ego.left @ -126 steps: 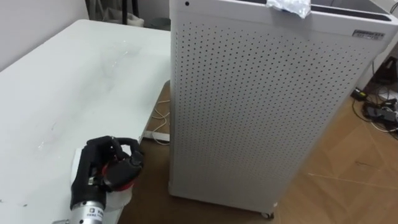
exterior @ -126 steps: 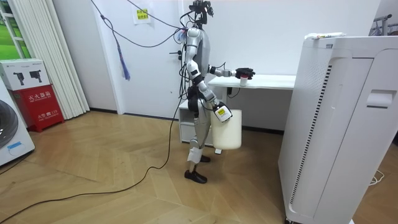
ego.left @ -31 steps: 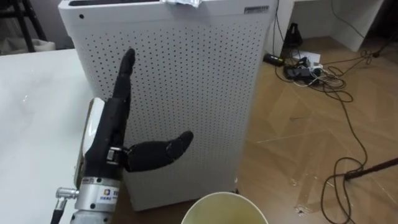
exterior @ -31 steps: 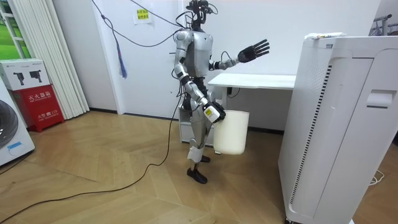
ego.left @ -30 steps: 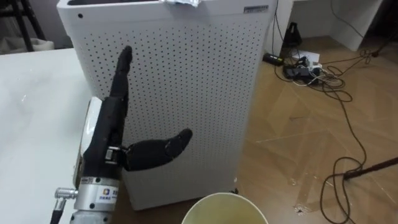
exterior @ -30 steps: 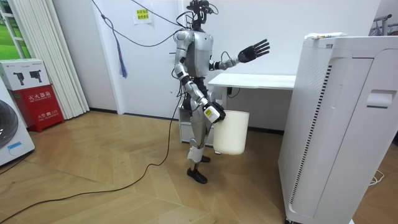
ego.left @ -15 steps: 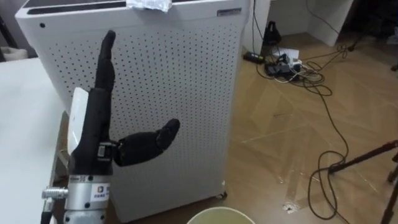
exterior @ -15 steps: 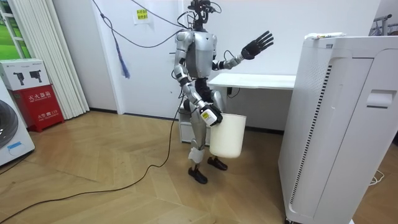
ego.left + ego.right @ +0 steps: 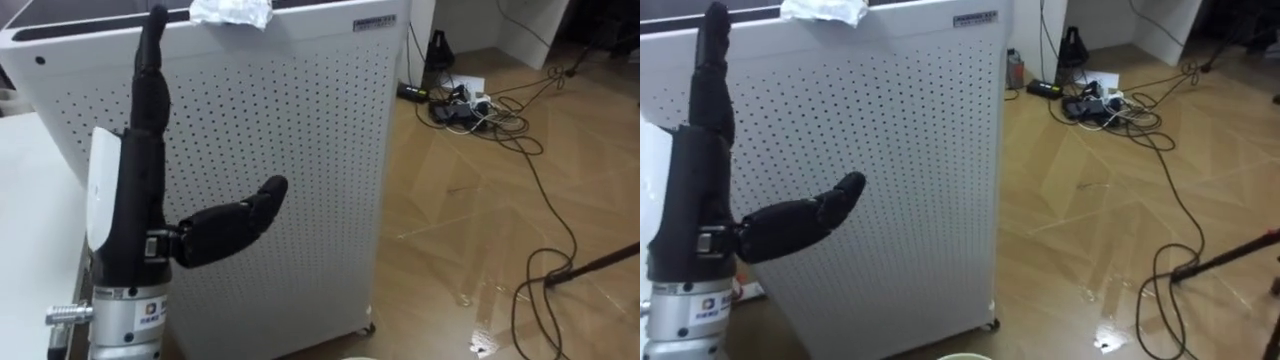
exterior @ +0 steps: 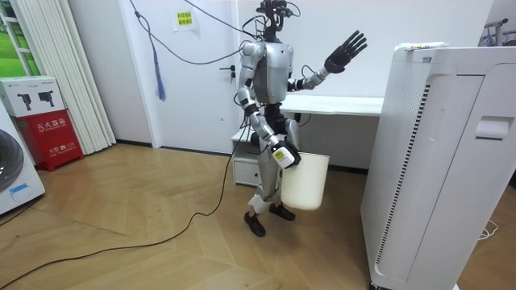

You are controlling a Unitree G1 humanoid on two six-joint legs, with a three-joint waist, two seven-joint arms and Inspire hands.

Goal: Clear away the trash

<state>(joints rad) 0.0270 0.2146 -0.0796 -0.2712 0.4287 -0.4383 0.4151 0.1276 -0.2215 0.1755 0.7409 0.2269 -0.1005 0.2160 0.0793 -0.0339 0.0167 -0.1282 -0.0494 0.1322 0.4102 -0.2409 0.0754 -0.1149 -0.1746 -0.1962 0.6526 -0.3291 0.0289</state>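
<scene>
Well, left hand spread (garbage seemingly beyond).

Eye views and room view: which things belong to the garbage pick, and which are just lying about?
Job in hand:
crumpled white garbage on top of the perforated white cabinet
left hand, open, raised before the cabinet
white bin carried at the right hand

Lying about:
floor cables
white table
red box

- Head eyes: close behind the raised left hand, facing the white perforated metal cabinet beyond it.
- Room view: far off, side-on, sharing both.
</scene>
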